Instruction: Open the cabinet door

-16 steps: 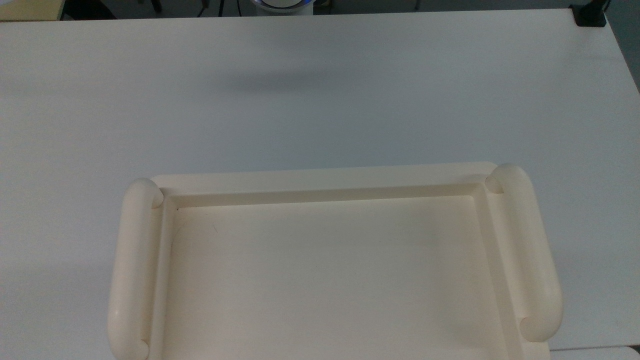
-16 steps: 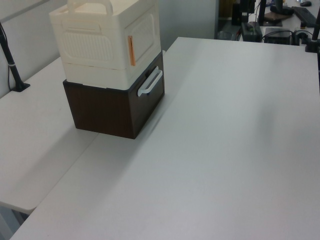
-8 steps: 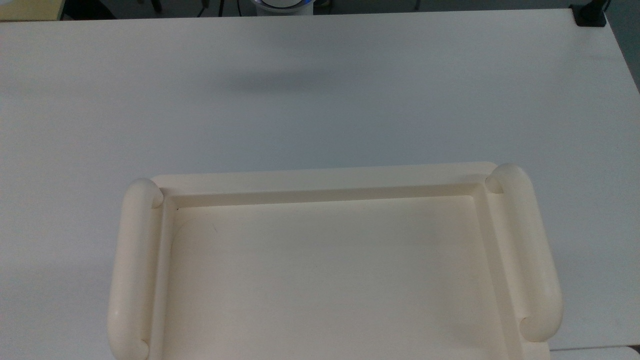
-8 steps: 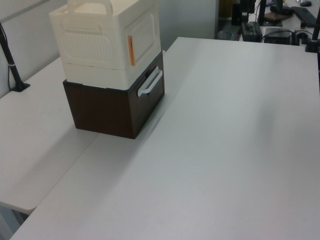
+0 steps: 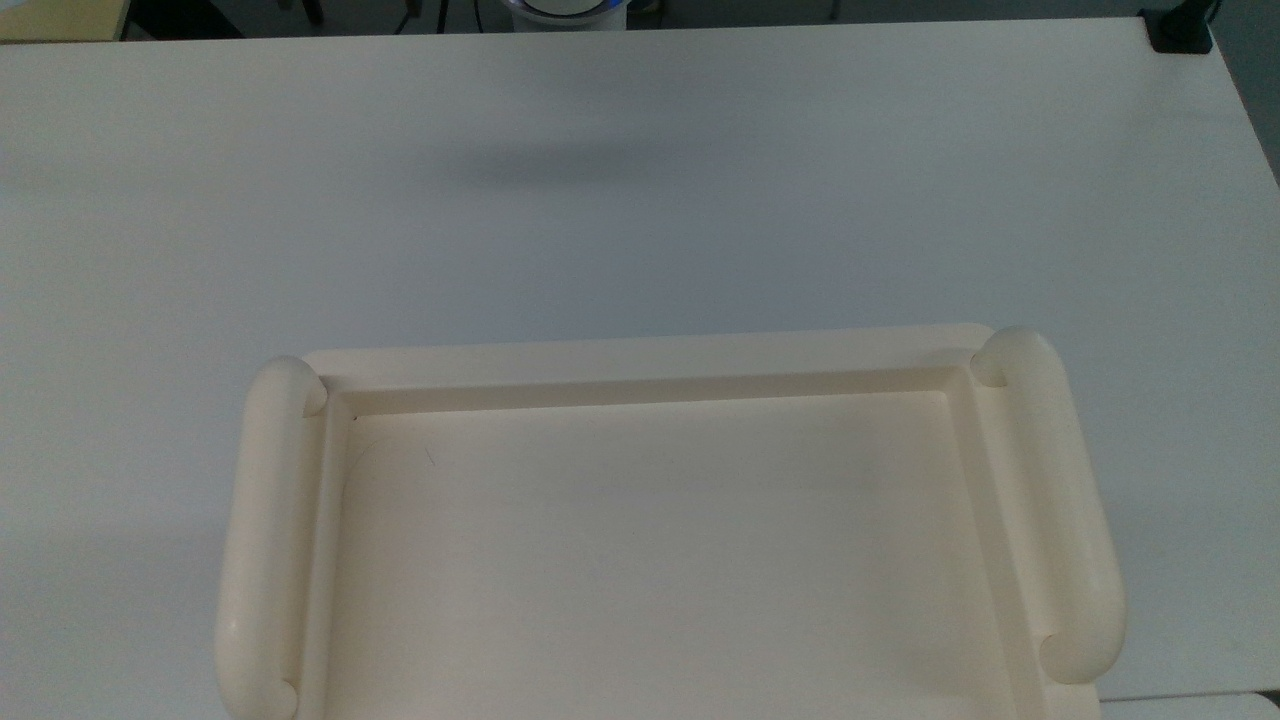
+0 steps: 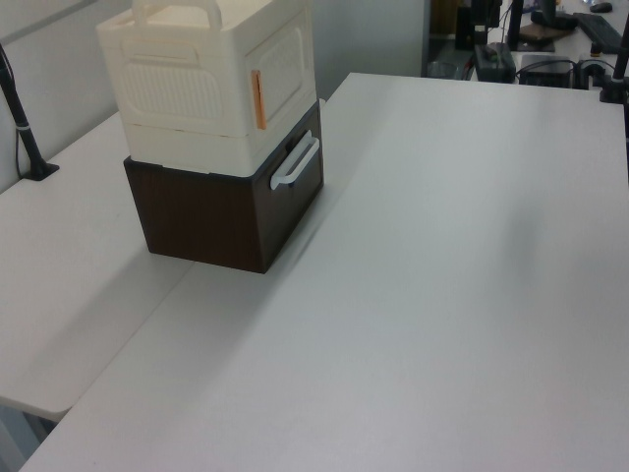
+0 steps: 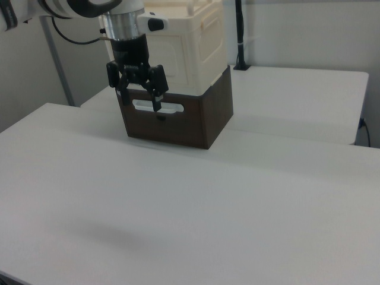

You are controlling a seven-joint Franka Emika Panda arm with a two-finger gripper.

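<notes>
Door (image 6: pixel 278 67) is seen in the left view as the cream front panel of the cabinet (image 6: pixel 201 84), shut flush, with an orange strip (image 6: pixel 257 99) along its edge. The cabinet is stacked on a brown drawer box (image 6: pixel 211 213) fitted with a white handle (image 6: pixel 296 162).

In the top view, the recessed cabinet top (image 5: pixel 660 400) with two tubular rails (image 5: pixel 262 530) is recorded on the white table (image 5: pixel 640 190).

In the right view, the gripper (image 7: pixel 140 101) is hung above the table, in front of the box; the fingers (image 7: pixel 157 102) are parted and nothing is grasped.
</notes>
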